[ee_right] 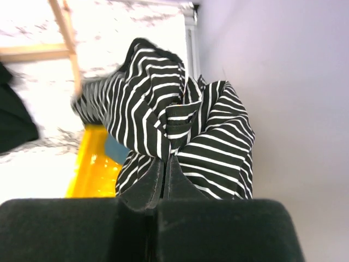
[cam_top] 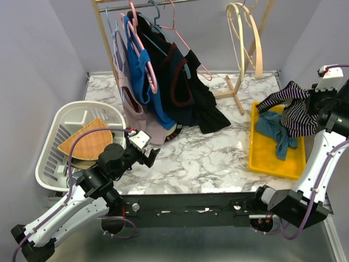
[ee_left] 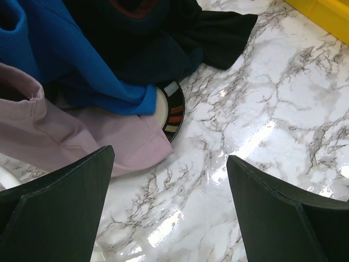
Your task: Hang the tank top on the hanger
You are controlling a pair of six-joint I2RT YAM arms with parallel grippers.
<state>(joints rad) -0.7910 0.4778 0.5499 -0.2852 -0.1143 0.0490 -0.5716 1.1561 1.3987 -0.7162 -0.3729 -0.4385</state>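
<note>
The black-and-white striped tank top (cam_top: 294, 109) hangs bunched above the yellow tray (cam_top: 262, 158) at the right. My right gripper (cam_top: 313, 103) is shut on it. In the right wrist view the two fingers meet on a fold of the striped tank top (ee_right: 174, 114), gripper (ee_right: 165, 161). The pale cream wooden hanger (cam_top: 242, 38) hangs at the back right, apart from the tank top. My left gripper (cam_top: 152, 155) is well above the table at the left, beside the basket. In the left wrist view it (ee_left: 169, 155) stands open over bare marble with nothing between its fingers.
A teal cloth (cam_top: 278, 134) lies in the tray. A rack at the back carries pink hangers (cam_top: 139, 43) and blue (ee_left: 82, 65), black (ee_left: 207, 33) and pink (ee_left: 82, 136) garments drooping onto a striped plate (ee_left: 174, 112). A white basket (cam_top: 54, 153) sits far left. A wooden stand (ee_right: 65, 27) is nearby.
</note>
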